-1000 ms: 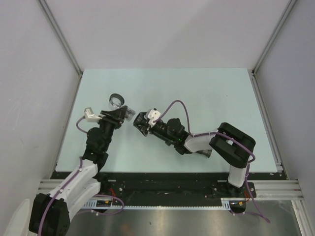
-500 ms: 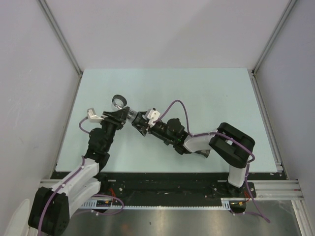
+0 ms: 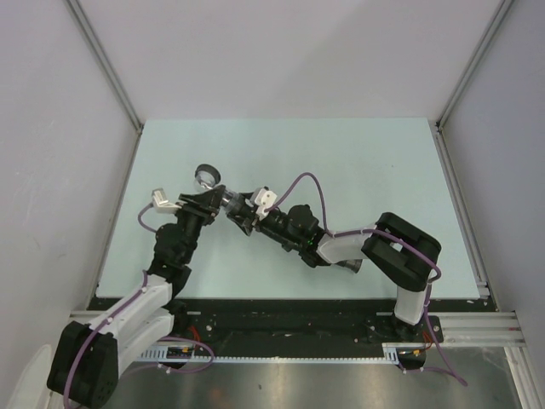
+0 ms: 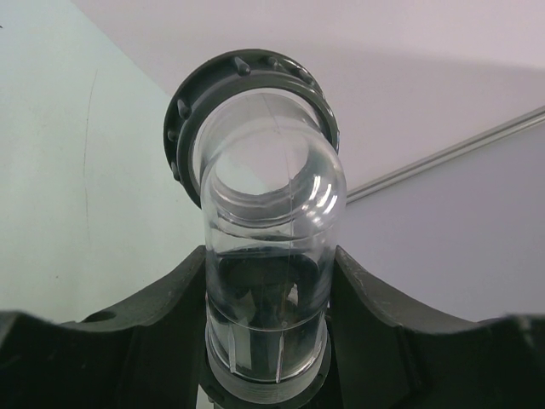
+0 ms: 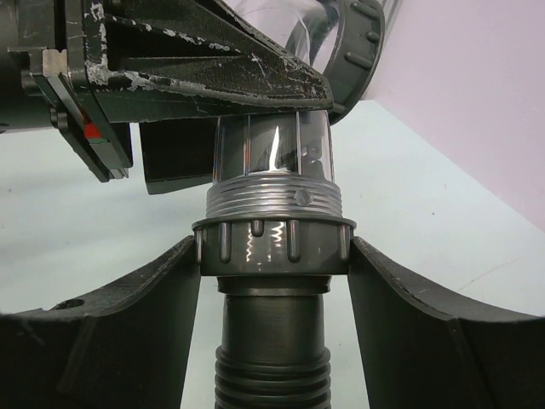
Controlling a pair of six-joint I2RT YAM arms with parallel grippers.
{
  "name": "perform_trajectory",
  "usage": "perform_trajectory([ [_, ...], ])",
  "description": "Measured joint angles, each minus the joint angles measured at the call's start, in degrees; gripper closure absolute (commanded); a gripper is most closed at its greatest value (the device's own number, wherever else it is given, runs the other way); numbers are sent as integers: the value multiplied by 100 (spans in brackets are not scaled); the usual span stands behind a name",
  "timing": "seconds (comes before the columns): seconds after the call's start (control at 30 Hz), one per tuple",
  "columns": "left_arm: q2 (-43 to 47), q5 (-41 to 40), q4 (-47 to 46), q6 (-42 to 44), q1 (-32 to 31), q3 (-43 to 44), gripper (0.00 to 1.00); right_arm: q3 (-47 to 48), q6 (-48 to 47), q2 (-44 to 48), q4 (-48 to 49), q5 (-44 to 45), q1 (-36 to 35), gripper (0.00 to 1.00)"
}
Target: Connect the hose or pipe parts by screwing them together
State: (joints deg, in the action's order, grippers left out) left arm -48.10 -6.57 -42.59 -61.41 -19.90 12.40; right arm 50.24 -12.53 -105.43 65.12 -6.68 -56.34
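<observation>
My left gripper is shut on a clear elbow pipe part. That part has a grey ribbed ring at its far end and a grey threaded end pointing at the right arm. My right gripper is shut on the grey collar nut of a dark ribbed hose. The threaded end sits in the collar's mouth, with several threads showing above it. In the top view the left gripper and right gripper meet tip to tip over the table's left half.
The pale green table is walled by grey panels with metal rails at its edges. A purple cable loops over the right arm. A grey end piece pokes out beside the right arm's elbow.
My left gripper has edged right with the clear elbow until its threaded end met the hose collar in the right gripper. The right arm shifted slightly left.
</observation>
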Motion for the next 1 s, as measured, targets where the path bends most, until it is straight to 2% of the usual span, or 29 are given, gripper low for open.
perform_trajectory([
  [0.77, 4, 57, -232, 286, -61, -219, 100, 4, -87, 28, -356, -92, 4, 85],
  [1.0, 55, 197, -264, 295, -61, -223, 100, 4, 37, 144, -466, -640, 201, 87],
])
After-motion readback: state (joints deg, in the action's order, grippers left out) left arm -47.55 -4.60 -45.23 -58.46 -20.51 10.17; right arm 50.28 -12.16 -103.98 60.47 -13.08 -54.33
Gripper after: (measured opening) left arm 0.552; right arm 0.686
